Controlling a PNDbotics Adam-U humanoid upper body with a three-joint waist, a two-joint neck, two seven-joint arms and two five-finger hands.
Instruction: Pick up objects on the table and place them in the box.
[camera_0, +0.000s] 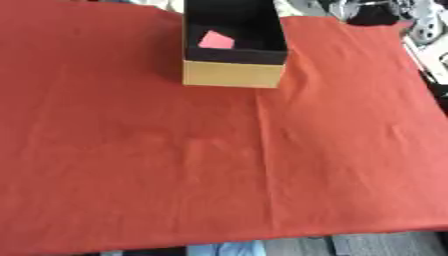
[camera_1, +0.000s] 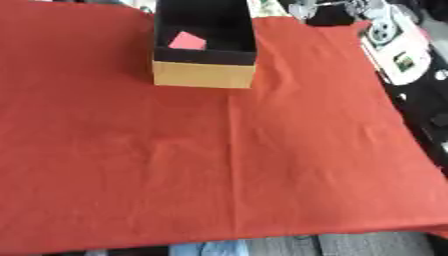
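Note:
A cardboard box (camera_0: 232, 74) with a tan front and a black inside stands at the far middle of the table. Inside it lies a flat pink piece (camera_0: 216, 40), near the left wall. The red cloth (camera_0: 219, 160) covering the table carries no loose object in either view. My right hand shows in the left eye view and the right eye view.
The cloth has a crease running from the box toward the near edge. At the table's right edge is my white and black right arm. The table's near edge (camera_1: 262, 239) runs along the bottom, with floor below it.

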